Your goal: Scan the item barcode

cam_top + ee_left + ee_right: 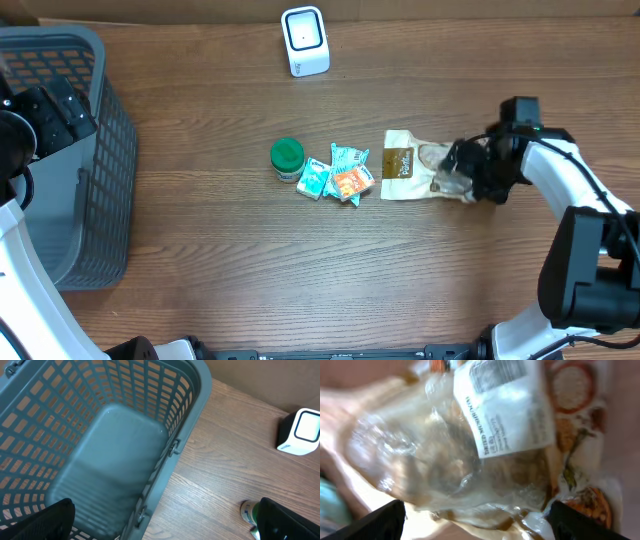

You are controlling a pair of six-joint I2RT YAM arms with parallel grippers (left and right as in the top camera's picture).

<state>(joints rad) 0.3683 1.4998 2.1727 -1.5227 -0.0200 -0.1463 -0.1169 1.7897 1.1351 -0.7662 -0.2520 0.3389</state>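
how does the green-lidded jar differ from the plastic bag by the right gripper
The green-lidded jar is small, round and upright; the plastic bag is larger, lies flat, partly clear with a brown label. The jar is at the left end of the item row, the bag at the right end. The right gripper is over the bag's clear end; no gripper is near the jar. Both rest on the wooden table.

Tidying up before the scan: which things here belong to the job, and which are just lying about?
In the job: clear snack bag, white scanner, right claw.
Lying about, for now: green-lidded jar, small packets, grey basket.
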